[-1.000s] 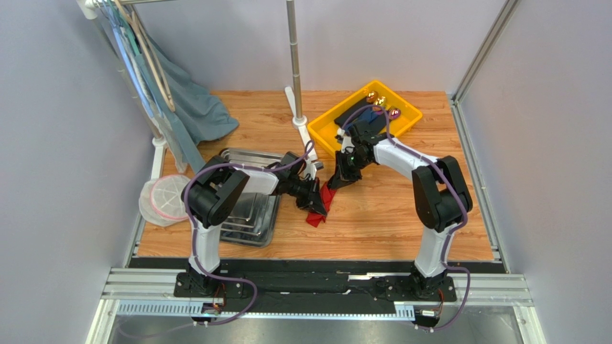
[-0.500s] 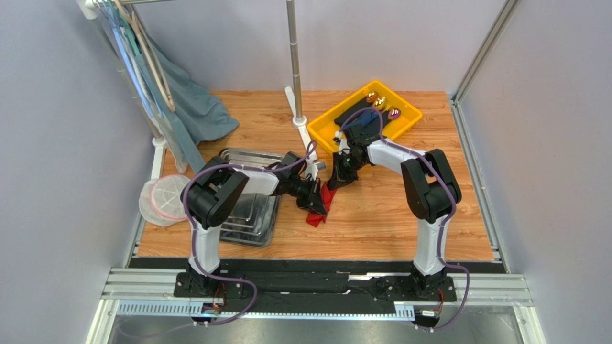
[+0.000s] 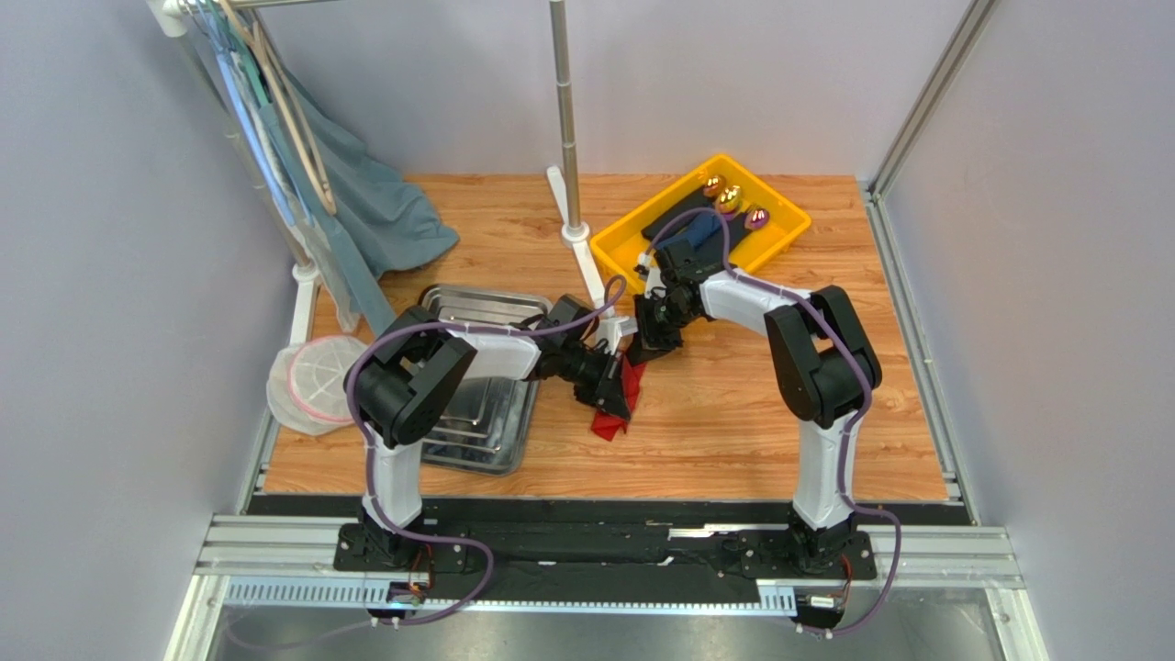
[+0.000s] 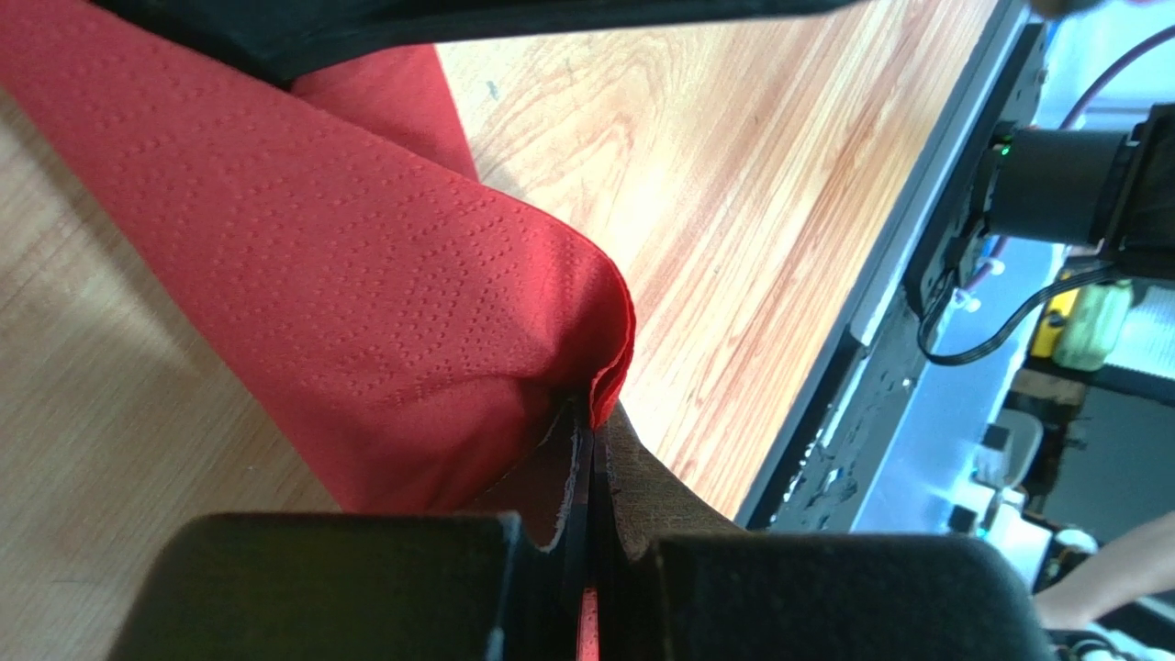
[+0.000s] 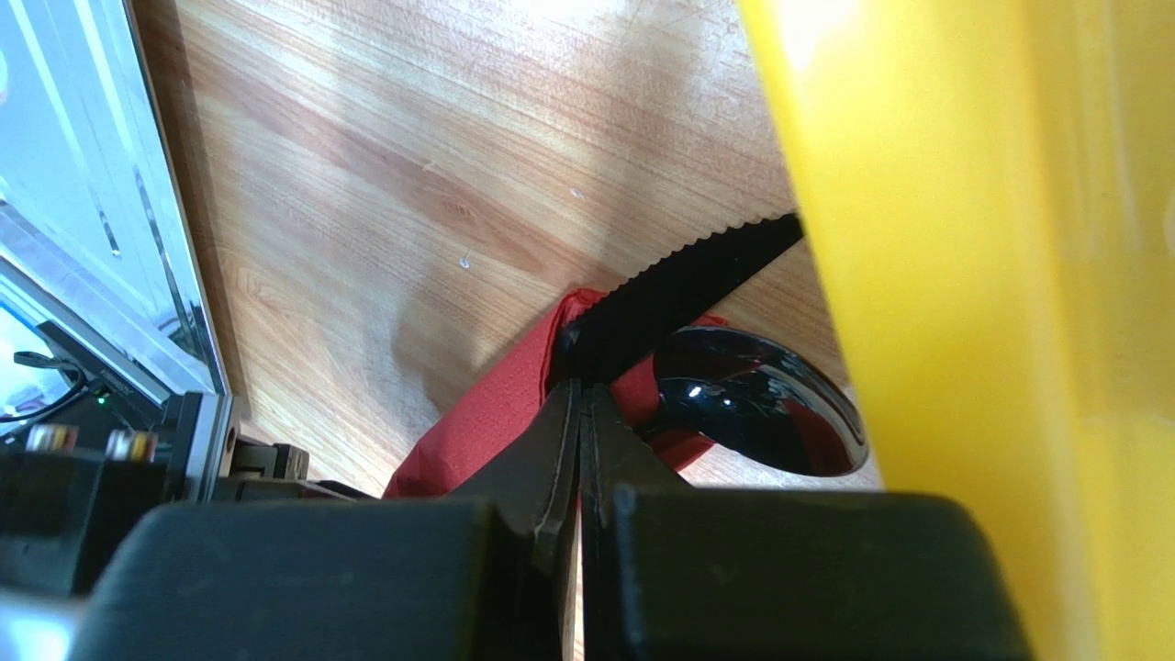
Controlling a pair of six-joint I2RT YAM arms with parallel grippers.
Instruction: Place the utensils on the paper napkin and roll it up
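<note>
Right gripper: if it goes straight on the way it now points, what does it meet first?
The right gripper seems to pinch the paper napkin. Straight ahead, the serrated black knife sticking out of it likely comes first, then the wooden table. Depth is unclear.

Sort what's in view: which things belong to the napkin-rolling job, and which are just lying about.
Job:
red paper napkin
black spoon
serrated black knife
left gripper and right gripper, both pinching the napkin

Lying about:
steel tray
yellow bin with dark rolls
blue-grey cloth
white round container
metal pole
</note>
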